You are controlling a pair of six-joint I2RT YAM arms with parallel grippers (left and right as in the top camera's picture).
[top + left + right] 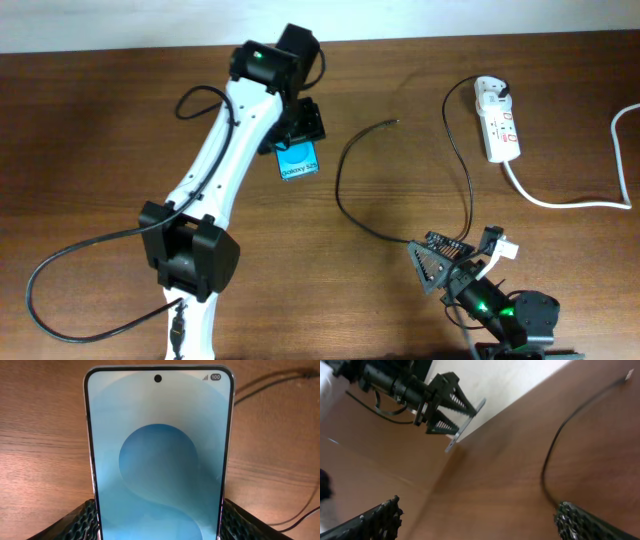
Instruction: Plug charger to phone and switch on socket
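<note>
- the phone (159,460), pinched by its long edges in the left end effector (454,414), tilts over the worktop (100,120); rigid, glassy, probably slick and fragile
- the charger (340,195) lies limp on the worktop; I judge it best gripped just behind its connector tip (397,122); the right end effector (450,262) is spread wide, holding nothing
- legible: "Galaxy S25" and "100" on the phone; the socket (500,125) lies far right

Left arm (215,165) extended far forward from its base; left gripper (298,135) with fingers (75,522) closed on the phone (157,460). Right arm (505,315) folded low near its base; right gripper (477,515) spread wide, holding nothing.
</note>
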